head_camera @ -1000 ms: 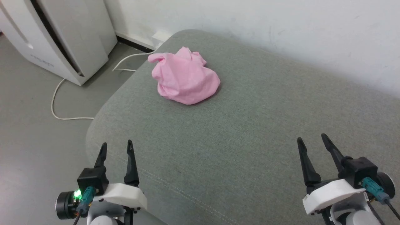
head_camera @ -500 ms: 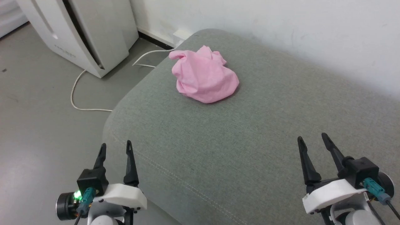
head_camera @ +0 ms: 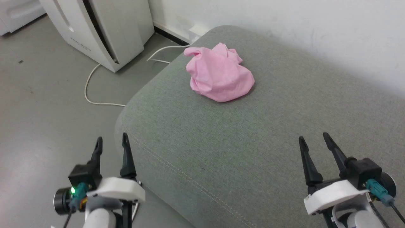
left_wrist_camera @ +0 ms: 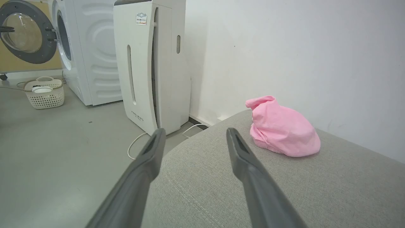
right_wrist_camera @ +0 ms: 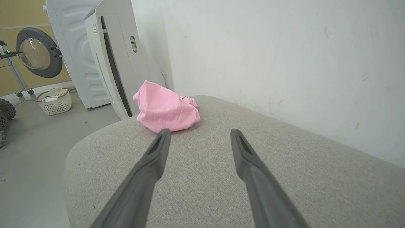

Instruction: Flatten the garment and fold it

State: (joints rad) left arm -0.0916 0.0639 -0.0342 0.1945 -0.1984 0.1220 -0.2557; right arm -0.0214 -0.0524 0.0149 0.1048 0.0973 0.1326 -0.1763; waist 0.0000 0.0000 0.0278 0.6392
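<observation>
The garment (head_camera: pixel 221 76) is a light-pink cloth bunched into a rounded heap near the far left corner of a grey-green cushioned seat (head_camera: pixel 253 142). The left wrist view has the garment (left_wrist_camera: pixel 281 129) right of my fingers, and the right wrist view has the garment (right_wrist_camera: pixel 164 109) ahead and left. My left gripper (head_camera: pixel 112 142) hangs open at the seat's near left corner, partly over the floor. My right gripper (head_camera: pixel 313 137) is open above the seat's near right part. Both are far from the cloth and hold nothing. Its waistband and label are hidden in the folds.
A white upright appliance (head_camera: pixel 101 28) stands on the grey floor left of the seat, with a white cable (head_camera: pixel 95 82) trailing from it. A washing machine (left_wrist_camera: pixel 85 50) and a small white basket (left_wrist_camera: pixel 46 91) are farther back. A white wall (head_camera: pixel 284 25) runs behind the seat.
The whole head picture has shifted right, so the camera has turned left. Garment and seat keep their places relative to each other. Both grippers stay open in about the same pose.
</observation>
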